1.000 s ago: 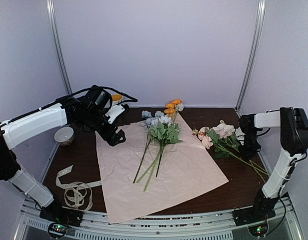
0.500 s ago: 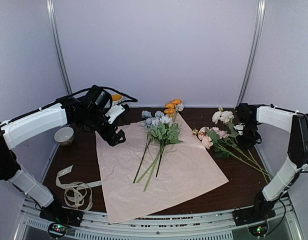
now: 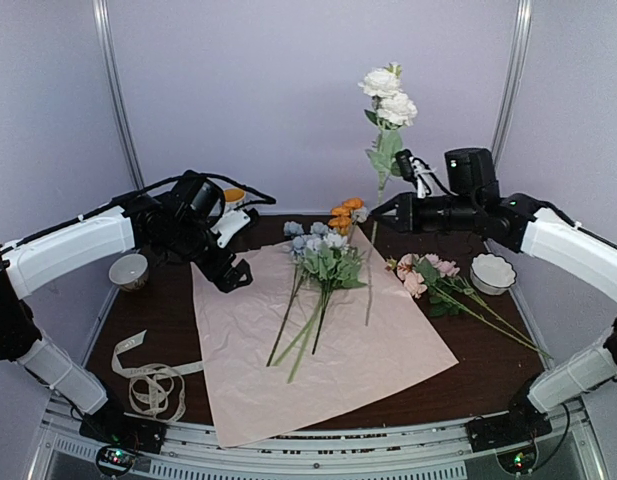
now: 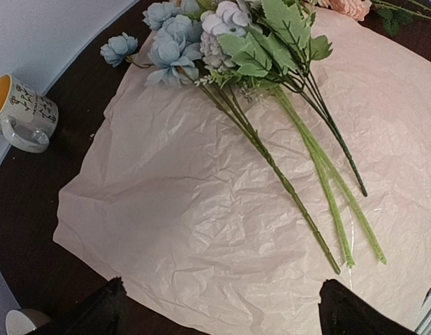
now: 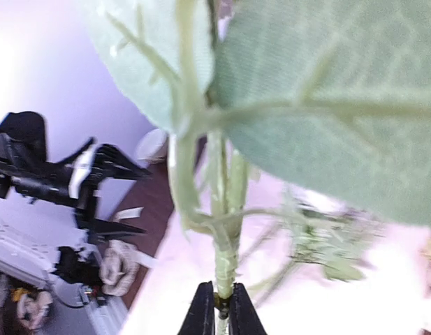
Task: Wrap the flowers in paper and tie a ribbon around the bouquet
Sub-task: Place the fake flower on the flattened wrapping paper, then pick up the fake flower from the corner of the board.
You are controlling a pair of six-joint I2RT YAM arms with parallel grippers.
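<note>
The pale pink paper lies flat mid-table. Blue and lilac flowers with long green stems rest on its far half, orange blooms behind them. My right gripper is shut on the stem of a white flower stalk, held upright above the paper's far edge; the pinched stem shows between the closed tips of the right gripper. Pink flowers lie on the table at right. My left gripper hovers open over the paper's far left corner, empty. The ribbon lies loosely coiled at front left.
A mug with a yellow inside stands at the back left beyond the paper. One small bowl sits at the left table edge, a white bowl at the right. Grey walls enclose the table.
My right arm has lifted the white flower stalk from the pile at right, up and toward the centre, uncovering the white bowl. The left arm has not moved.
</note>
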